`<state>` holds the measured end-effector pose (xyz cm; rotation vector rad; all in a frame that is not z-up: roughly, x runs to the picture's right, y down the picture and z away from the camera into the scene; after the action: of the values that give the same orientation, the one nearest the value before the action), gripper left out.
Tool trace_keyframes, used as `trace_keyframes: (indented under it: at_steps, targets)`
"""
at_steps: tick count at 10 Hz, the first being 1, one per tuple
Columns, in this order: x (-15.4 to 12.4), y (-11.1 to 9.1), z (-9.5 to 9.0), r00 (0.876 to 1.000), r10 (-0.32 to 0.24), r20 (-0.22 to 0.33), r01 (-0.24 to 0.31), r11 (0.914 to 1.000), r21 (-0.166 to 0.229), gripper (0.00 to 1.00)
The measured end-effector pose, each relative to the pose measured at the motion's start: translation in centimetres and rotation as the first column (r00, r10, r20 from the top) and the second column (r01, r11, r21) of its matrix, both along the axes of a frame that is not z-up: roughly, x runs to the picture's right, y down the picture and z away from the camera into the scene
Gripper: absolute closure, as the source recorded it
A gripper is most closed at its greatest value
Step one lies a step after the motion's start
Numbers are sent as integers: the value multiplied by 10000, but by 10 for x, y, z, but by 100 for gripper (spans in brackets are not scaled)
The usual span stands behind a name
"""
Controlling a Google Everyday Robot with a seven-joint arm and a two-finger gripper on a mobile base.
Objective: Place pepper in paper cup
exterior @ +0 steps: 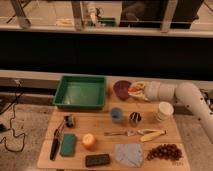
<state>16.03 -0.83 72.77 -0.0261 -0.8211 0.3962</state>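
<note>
Your table [95, 126] is a wooden top with things spread over most of it. The green tray [80, 106] takes up its rear left corner. The white arm [186, 95] comes in from the right, along the rear edge.

The gripper [132, 90] is at the rear of the table, just right of a dark bowl [120, 90]. It looks clamped on the pepper [134, 91], which you see only as a small red-orange streak between the pale fingers [139, 86]. Its shape is too blurred to make out.

The paper cup [164, 111] stands upright to the right of the gripper and nearer the front, close to the right edge and just under the arm. It is white and tapered, mouth open, and taller than its neighbours.

A patch of bare wood lies between the bowl and the paper cup. A dark cup [135, 118] stands near the paper cup's left side, not touching it, with a blue cup [116, 115] farther left. A banana [151, 135] lies in front of the paper cup. Grapes [164, 151] sit at the front right corner, beside a grey cloth [128, 154]. An orange [89, 141] and a green sponge [68, 144] lie front left, well apart from the paper cup.
</note>
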Motion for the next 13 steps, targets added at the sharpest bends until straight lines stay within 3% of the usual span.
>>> trace_keyframes:
  at_steps: [5, 13]
  targets:
    - [32, -10, 4, 9974, 586, -426, -579, 9982, 165, 93]
    - [70, -6, 8, 9839, 1290, -1233, -1277, 9916, 190, 93]
